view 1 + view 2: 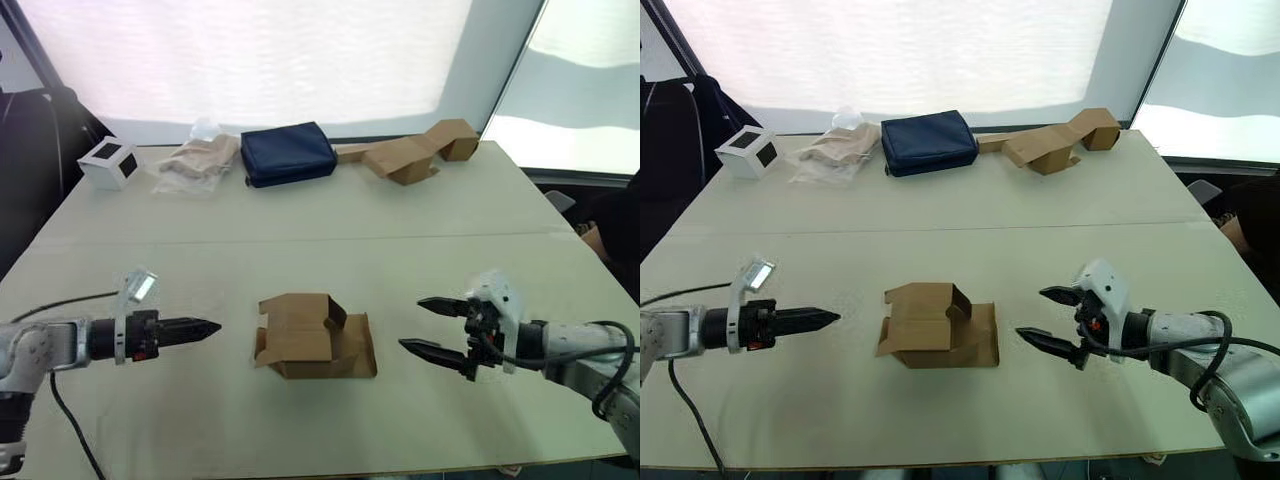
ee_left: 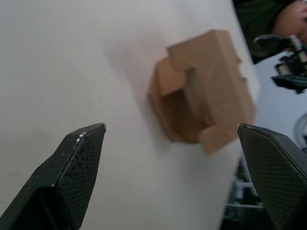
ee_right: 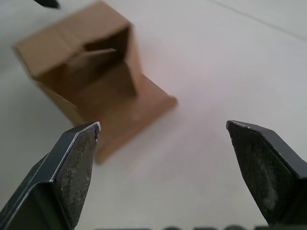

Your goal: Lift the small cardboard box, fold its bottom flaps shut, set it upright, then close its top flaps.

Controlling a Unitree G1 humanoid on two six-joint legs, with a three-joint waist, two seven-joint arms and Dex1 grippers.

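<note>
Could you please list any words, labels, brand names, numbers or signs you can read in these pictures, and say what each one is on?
No readable text here.
The small cardboard box is plain brown, with no print.
The white cube bears only black squares, no letters or numbers.
The dark blue pouch shows no legible label.
The folded cardboard piece is plain.
The left hand and right hand carry no markings.
</note>
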